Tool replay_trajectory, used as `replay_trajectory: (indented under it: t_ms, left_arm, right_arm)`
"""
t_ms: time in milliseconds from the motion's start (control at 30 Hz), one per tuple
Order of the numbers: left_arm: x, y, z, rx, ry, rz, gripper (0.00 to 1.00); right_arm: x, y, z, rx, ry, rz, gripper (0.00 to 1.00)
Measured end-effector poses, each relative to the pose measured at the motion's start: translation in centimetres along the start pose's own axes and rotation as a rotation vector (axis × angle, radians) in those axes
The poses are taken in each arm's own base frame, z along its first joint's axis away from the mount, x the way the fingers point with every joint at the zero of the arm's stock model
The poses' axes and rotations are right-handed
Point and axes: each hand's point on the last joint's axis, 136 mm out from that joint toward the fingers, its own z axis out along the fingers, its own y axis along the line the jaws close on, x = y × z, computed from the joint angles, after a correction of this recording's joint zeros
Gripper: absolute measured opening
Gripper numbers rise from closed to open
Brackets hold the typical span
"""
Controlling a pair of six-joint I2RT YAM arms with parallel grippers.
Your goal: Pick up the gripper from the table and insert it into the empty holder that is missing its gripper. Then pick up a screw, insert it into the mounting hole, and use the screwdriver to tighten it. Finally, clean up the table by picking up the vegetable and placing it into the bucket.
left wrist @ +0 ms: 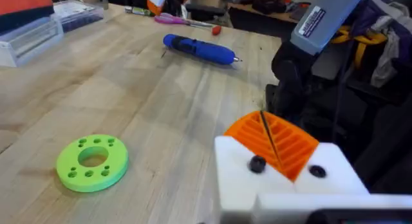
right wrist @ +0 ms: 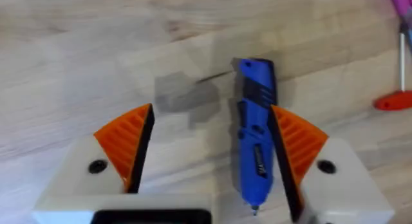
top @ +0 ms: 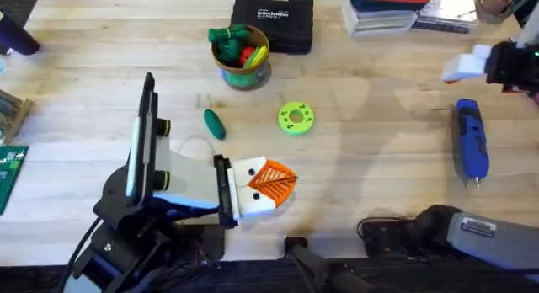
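Observation:
My left gripper (top: 282,179) rests low near the table's front middle, shut. Each of its white holders (left wrist: 238,166) carries an orange ribbed gripper wedge (left wrist: 293,147), and the two wedges are pressed together. A dark screw head (left wrist: 257,164) shows in each holder's face. The blue screwdriver (top: 472,140) lies flat at the right. My right gripper (top: 467,67) is above its rear end, open (right wrist: 209,121). In the right wrist view the screwdriver (right wrist: 256,140) shows between the orange pads, close to one pad (right wrist: 296,143). The dark green vegetable (top: 214,124) lies at the centre-left. The bucket (top: 244,70) stands behind it.
The bucket holds bunched green, red and yellow toy vegetables. A green disc with holes (top: 296,118) lies mid-table. A black case (top: 274,22) and stacked boxes (top: 392,15) line the far edge. A green circuit board (top: 10,175) lies at the left edge.

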Motion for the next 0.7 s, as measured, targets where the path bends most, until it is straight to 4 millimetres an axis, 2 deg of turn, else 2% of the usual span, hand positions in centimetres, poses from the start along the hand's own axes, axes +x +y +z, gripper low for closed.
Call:
replay_trajectory:
  t_ms: [267, 333, 367, 500, 700]
  left_arm:
    - [0.1, 0.0, 0.0, 0.000, 0.003, -0.003, 0.004]
    - [0.1, 0.0, 0.0, 0.000, 0.003, -0.003, 0.004]
    - [0.1, 0.0, 0.0, 0.000, 0.003, -0.004, 0.005]
    - [0.1, 0.0, 0.0, 0.000, 0.003, -0.003, 0.004]
    - [0.1, 0.0, 0.0, 0.000, 0.003, -0.003, 0.004]
  right_arm:
    - [1.6, -6.3, 0.4, 0.065, 0.026, 0.057, 0.993]
    - [2.1, -7.4, 0.8, 0.051, 0.034, 0.086, 0.993]
    - [3.0, -8.6, 1.9, 0.005, 0.055, 0.130, 0.993]
    - [3.8, -8.9, 3.4, -0.053, 0.088, 0.150, 0.993]
    - [4.4, -8.1, 5.4, -0.121, 0.138, 0.098, 0.993]
